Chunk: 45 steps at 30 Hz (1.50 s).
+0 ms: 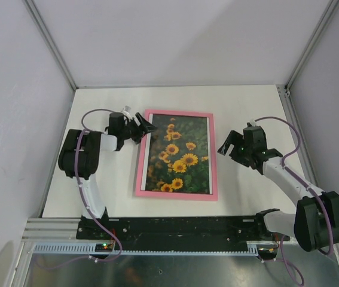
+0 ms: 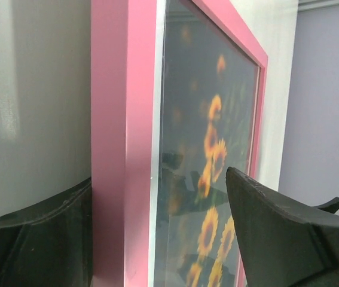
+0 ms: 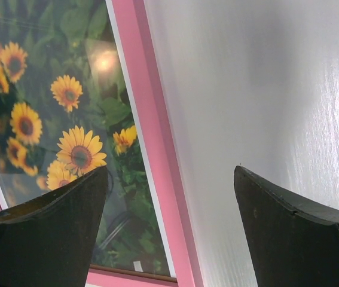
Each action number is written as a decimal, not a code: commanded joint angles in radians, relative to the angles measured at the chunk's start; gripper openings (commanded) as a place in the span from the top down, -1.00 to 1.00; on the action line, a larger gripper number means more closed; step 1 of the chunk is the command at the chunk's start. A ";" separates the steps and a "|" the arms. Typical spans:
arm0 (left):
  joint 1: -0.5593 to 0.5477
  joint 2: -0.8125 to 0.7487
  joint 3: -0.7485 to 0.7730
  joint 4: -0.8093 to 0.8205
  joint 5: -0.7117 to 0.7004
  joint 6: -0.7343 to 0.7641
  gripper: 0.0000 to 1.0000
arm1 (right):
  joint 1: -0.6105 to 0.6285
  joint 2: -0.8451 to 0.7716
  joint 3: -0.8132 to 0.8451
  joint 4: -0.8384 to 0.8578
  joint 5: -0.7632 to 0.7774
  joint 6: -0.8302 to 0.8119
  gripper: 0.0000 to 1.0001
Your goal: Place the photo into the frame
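On my left wrist view the photo is a blur, and the frame runs off the bottom edge. From above, the left gripper overlaps the frame's left rail just below the far-left corner.

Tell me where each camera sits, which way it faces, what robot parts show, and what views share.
Top external: above and behind the bases, looking down at the table; both arms, left gripper, right gripper.
Left wrist: low beside the frame, looking along its rail; own fingers.
Right wrist: above the frame's opposite rail, looking down; own fingers.
All three share the photo.
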<state>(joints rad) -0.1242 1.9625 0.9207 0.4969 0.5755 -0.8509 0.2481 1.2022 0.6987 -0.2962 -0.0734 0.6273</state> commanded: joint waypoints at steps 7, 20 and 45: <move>0.015 -0.133 0.084 -0.338 -0.245 0.211 -0.66 | -0.002 0.038 -0.028 0.072 -0.018 -0.007 -0.81; -0.028 -0.328 0.015 -0.591 -0.605 0.209 -0.34 | 0.070 0.071 -0.036 0.058 0.065 0.024 -0.60; -0.239 -0.308 -0.100 -0.647 -0.692 0.136 1.00 | 0.130 0.303 -0.015 0.150 0.120 0.067 0.67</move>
<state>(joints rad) -0.3260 1.6039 0.7853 -0.1371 -0.1131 -0.6918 0.3775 1.4597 0.6613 -0.1635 0.0357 0.6983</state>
